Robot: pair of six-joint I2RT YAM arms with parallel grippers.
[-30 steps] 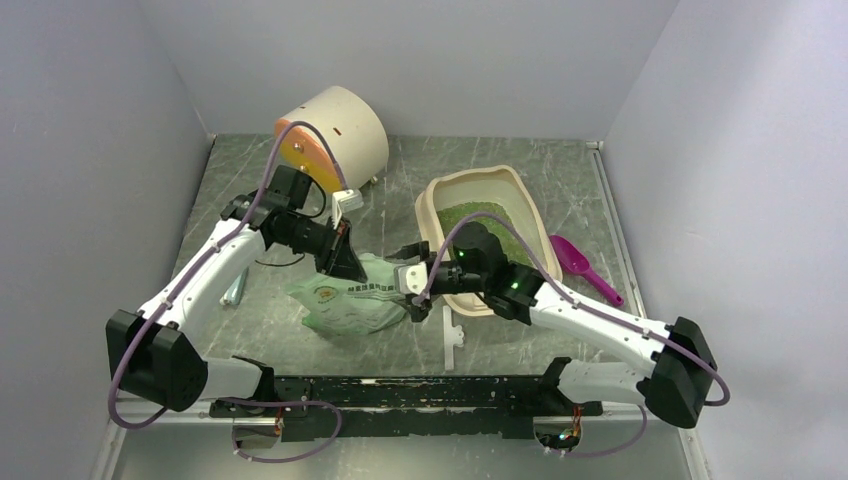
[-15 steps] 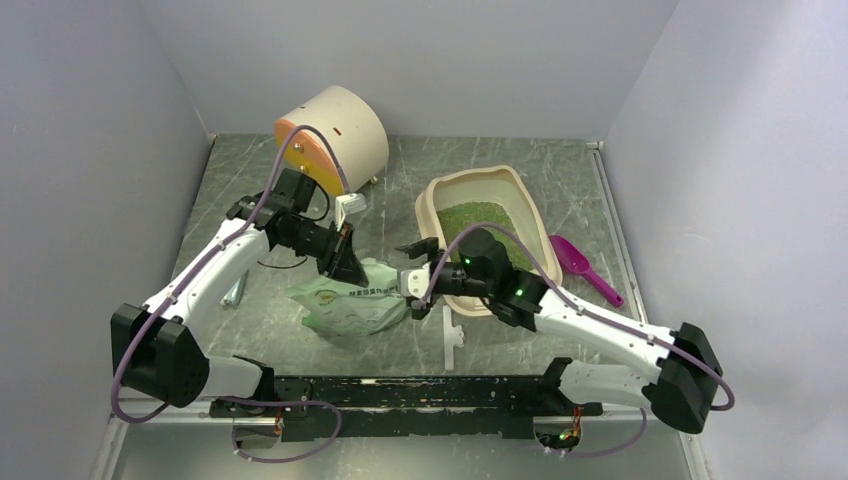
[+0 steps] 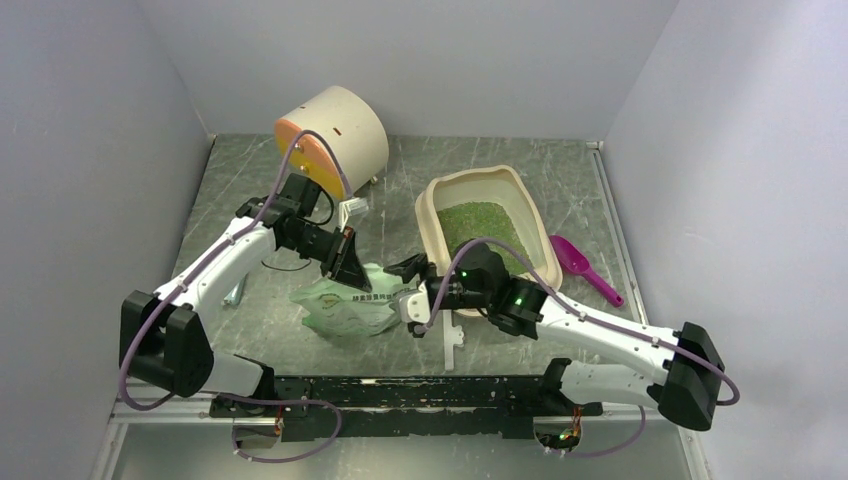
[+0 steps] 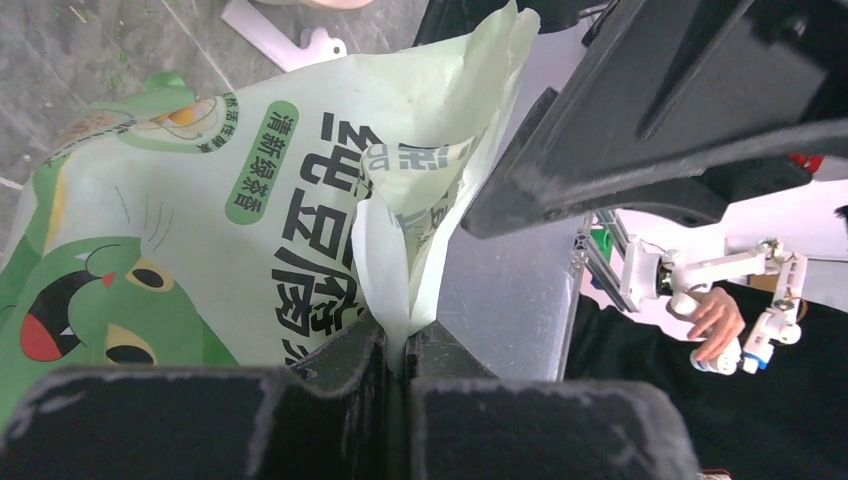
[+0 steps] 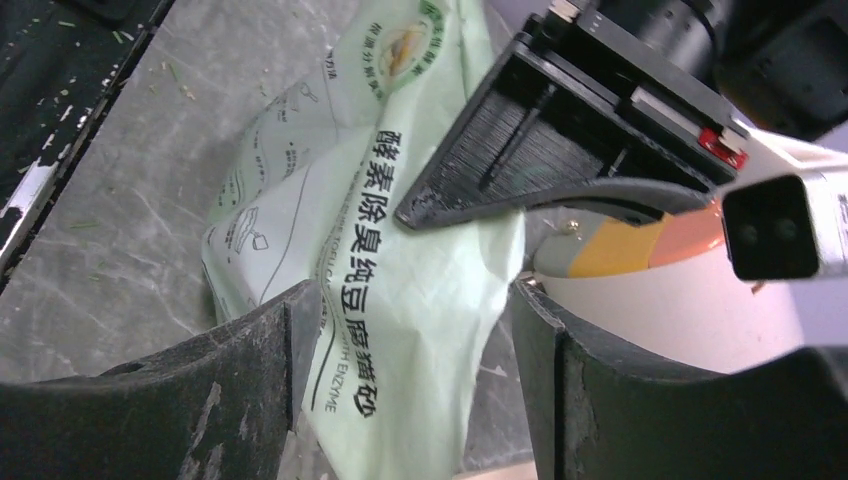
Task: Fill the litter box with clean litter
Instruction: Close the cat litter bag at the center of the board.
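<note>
The beige litter box (image 3: pixel 475 177) sits at the back right, and a bed of clean litter (image 3: pixel 482 222) shows inside it. A light-green printed bag (image 3: pixel 345 305) lies on the table to its left. My left gripper (image 3: pixel 352 268) is shut on a fold at the bag's top edge (image 4: pixel 405 330). My right gripper (image 3: pixel 412 292) is open at the bag's right end. The bag (image 5: pixel 400 330) hangs between its fingers (image 5: pixel 250 380), touching the left one and apart from the right one.
A cream half-cylinder cabinet (image 3: pixel 335 130) with an orange face stands at the back left. A magenta scoop (image 3: pixel 582 268) lies right of the litter box. A white plastic piece (image 3: pixel 452 335) lies near the front. A small grey tool (image 3: pixel 235 290) lies at the left.
My right gripper has stayed at the bag's right end, with its jaws narrowing a little. The left gripper has kept its hold and dropped slightly.
</note>
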